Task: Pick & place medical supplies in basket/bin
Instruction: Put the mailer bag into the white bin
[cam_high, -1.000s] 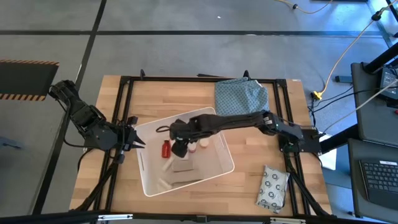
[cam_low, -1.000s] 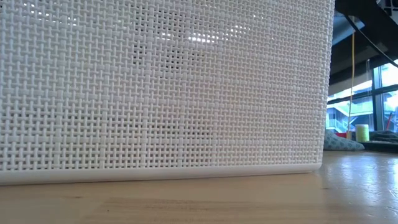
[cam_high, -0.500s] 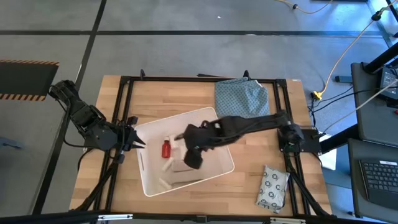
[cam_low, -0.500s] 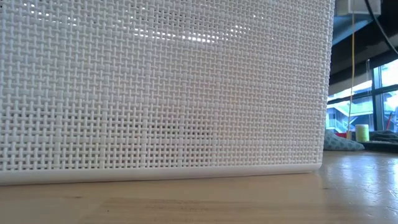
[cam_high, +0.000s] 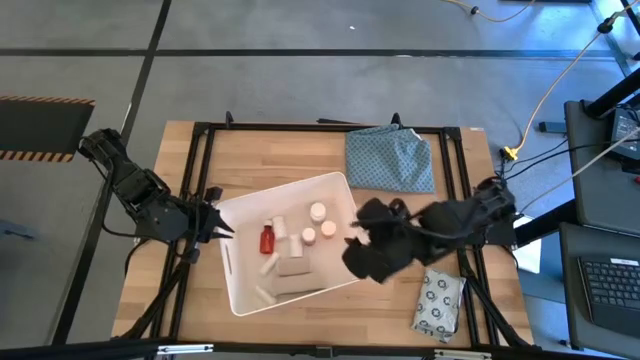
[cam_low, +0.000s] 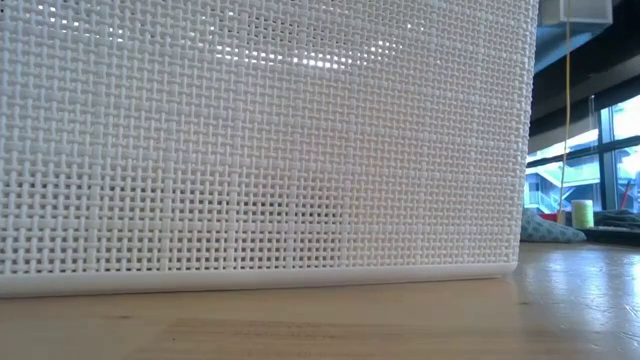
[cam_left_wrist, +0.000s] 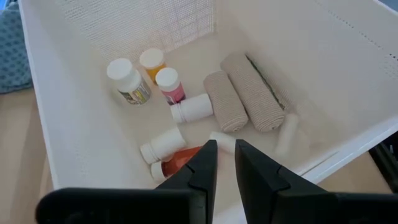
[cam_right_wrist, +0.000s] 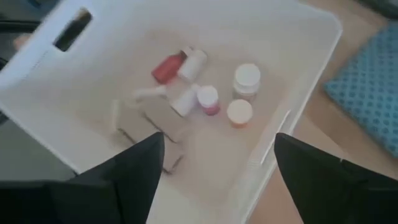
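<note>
The white basket (cam_high: 235, 280) stands mid-table, and its mesh wall (cam_low: 260, 140) fills the low view. Inside it lie a red bottle (cam_high: 267, 240), small white bottles (cam_left_wrist: 127, 78), short white tubes (cam_left_wrist: 193, 107) and two beige rolls (cam_left_wrist: 249, 96). A flat grey-white packet with ring print (cam_high: 440, 303) lies on the table at the near right. My right gripper (cam_right_wrist: 217, 165) hovers open and empty above the basket's right rim (cam_high: 365, 258). My left gripper (cam_left_wrist: 225, 163) waits at the basket's left rim (cam_high: 220, 226), with a narrow gap between its fingers and nothing in it.
A blue-green patterned cloth (cam_high: 390, 160) lies at the far right of the table. Dark frame rails (cam_high: 205, 180) run along the table's left, far and right sides. Bare wood shows in front of the basket and between it and the packet.
My right gripper has risen out of the basket's middle and swung toward the table's right and near edges, turning as it went; it now hangs over the basket's right rim. The bottles it covered show again. The basket and my left gripper have kept still.
</note>
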